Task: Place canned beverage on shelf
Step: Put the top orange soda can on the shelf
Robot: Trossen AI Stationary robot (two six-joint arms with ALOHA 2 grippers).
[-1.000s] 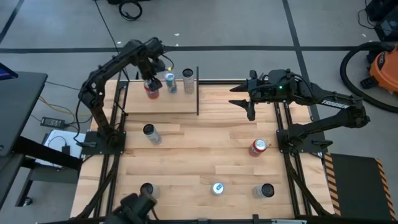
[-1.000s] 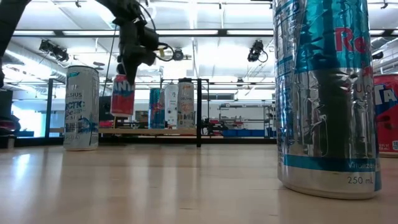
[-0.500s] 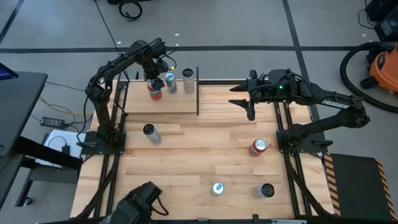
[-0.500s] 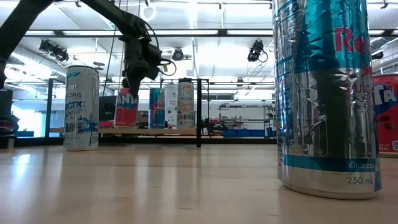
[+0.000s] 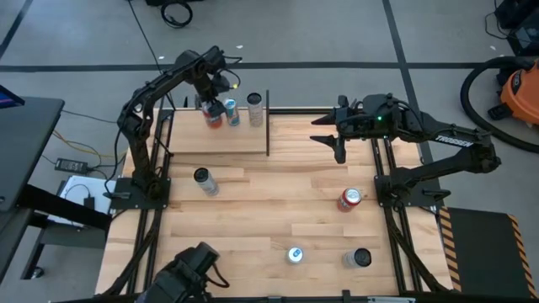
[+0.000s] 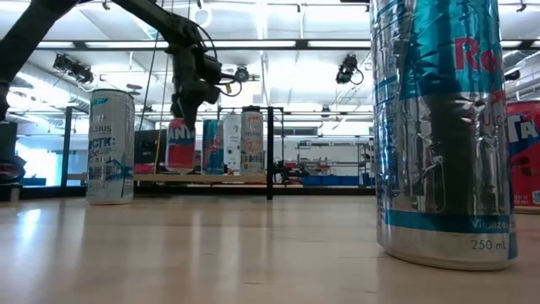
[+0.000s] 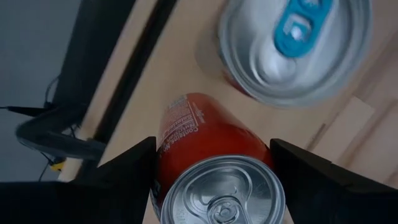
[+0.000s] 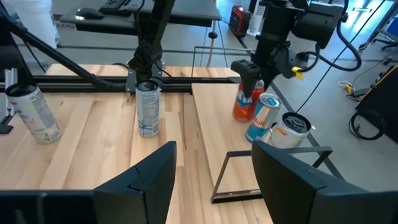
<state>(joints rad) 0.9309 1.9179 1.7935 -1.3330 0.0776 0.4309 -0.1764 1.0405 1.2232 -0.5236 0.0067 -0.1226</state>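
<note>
Here the plank-patterned table (image 5: 278,210) carries the shelf (image 5: 244,139) at its far left, a pale panel edged with black rods, and on the shelf's far edge stand a blue can (image 5: 232,112) and a silver can (image 5: 254,109), with five more cans scattered over the tabletop nearer the camera. The left gripper (image 5: 210,103) reaches over the shelf's far-left part with its fingers (image 7: 124,171) clamped on either side of a red can (image 7: 208,146), held upright just beside the blue can, though whether its base touches the panel I cannot tell. The right gripper (image 5: 335,139) waits well apart above the table's right half, its fingers (image 8: 140,180) parted and grasping nothing.
</note>
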